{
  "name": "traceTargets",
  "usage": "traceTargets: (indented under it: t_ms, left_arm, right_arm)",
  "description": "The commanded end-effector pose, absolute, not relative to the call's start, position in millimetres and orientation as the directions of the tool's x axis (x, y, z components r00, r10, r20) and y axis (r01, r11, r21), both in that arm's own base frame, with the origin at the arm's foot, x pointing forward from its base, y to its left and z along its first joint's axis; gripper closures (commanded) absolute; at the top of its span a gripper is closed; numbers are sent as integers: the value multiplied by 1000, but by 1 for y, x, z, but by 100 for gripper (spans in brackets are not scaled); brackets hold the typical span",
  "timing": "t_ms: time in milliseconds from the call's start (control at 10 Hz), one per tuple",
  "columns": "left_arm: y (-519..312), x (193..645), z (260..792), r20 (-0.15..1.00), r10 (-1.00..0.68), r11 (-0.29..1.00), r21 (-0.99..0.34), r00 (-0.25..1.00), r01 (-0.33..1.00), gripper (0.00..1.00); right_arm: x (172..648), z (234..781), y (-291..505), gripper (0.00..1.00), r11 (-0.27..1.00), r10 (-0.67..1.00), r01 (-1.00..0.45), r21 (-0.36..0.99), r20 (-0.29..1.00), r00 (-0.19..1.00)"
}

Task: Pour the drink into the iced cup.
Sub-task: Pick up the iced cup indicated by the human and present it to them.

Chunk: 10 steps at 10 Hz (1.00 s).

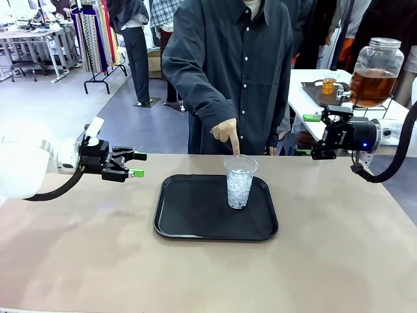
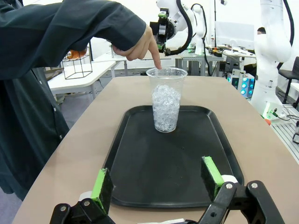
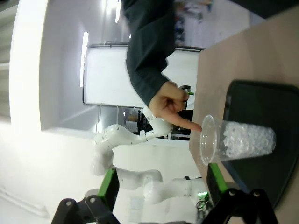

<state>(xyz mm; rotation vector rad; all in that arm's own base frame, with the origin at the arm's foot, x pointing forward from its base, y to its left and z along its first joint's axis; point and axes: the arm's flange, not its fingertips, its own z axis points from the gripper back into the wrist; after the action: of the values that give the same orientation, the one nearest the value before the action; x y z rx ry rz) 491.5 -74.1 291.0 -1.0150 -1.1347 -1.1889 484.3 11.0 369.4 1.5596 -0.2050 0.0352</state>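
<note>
A clear plastic iced cup [image 1: 240,183] stands upright at the far right of a black tray [image 1: 195,218]. The person's hand [image 1: 229,133] points a finger down at its rim. The drink, an amber liquid, fills a large glass jar [image 1: 376,65] with a metal lid, on a wire stand on the white table behind. My left gripper [image 1: 138,165] hovers open left of the tray, aimed at the cup [image 2: 166,100]. My right gripper [image 1: 306,135] hangs open to the right of the person. In its rolled view the cup [image 3: 238,140] lies sideways past the open fingers [image 3: 216,179].
A small glass of amber liquid [image 1: 328,85] sits on a tray on the white back table. The person stands close against the far table edge. Bare tan tabletop [image 1: 339,261] surrounds the tray. Clothes racks and other tables stand far behind.
</note>
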Motion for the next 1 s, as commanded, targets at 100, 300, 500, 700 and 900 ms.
traceTargets:
  t_ms: [100,300,500,700,900]
  left_arm:
    - [-75,493,293,986,-162,118,-11,30,993,0]
    - [-75,493,293,986,-162,118,-11,30,993,0]
    - [-75,493,293,986,-162,118,-11,30,993,0]
    - [-75,493,293,986,-162,118,-11,30,993,0]
    - [-75,493,293,986,-162,118,-11,30,993,0]
  right_arm:
    - [476,367,11,0,-18,-40,-527,850,526,850]
    - [471,366,9,0,61,-106,-646,761,649,753]
    - [472,370,2,0,103,-141,-581,807,590,795]
    - [478,369,8,0,36,-79,-635,772,635,768]
    - [477,365,4,0,58,-89,-630,774,633,769]
